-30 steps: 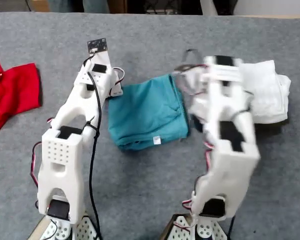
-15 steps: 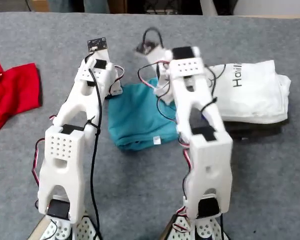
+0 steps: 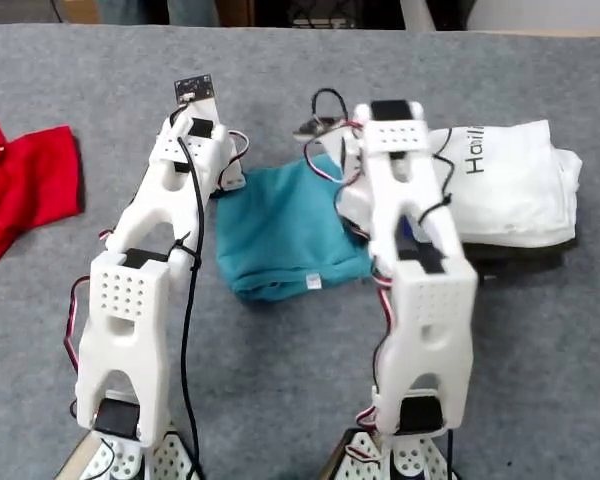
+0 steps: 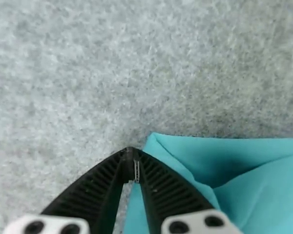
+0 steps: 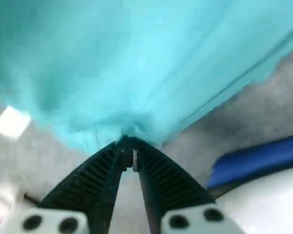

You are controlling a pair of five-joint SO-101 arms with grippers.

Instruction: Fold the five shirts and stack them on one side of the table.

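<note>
A folded teal shirt (image 3: 285,235) lies mid-table between my two arms. My left gripper (image 3: 230,182) sits at its far left corner; in the left wrist view the gripper (image 4: 131,155) is shut with the teal shirt (image 4: 219,170) edge beside its fingers. My right gripper (image 3: 355,208) is down at the shirt's right edge. In the right wrist view the gripper (image 5: 129,144) is shut and empty at the teal shirt's edge. A folded white shirt (image 3: 510,185) tops a stack at the right. A crumpled red shirt (image 3: 25,185) lies at the far left.
Under the white shirt, a dark shirt (image 3: 510,258) shows at the stack's near edge, and a blue shirt (image 5: 254,161) edge shows next to my right gripper. Grey carpet (image 3: 280,380) covers the table, with open room in front of the teal shirt.
My right arm has shifted a little left at the teal shirt's right edge, uncovering more of the white shirt. The left arm has kept still.
</note>
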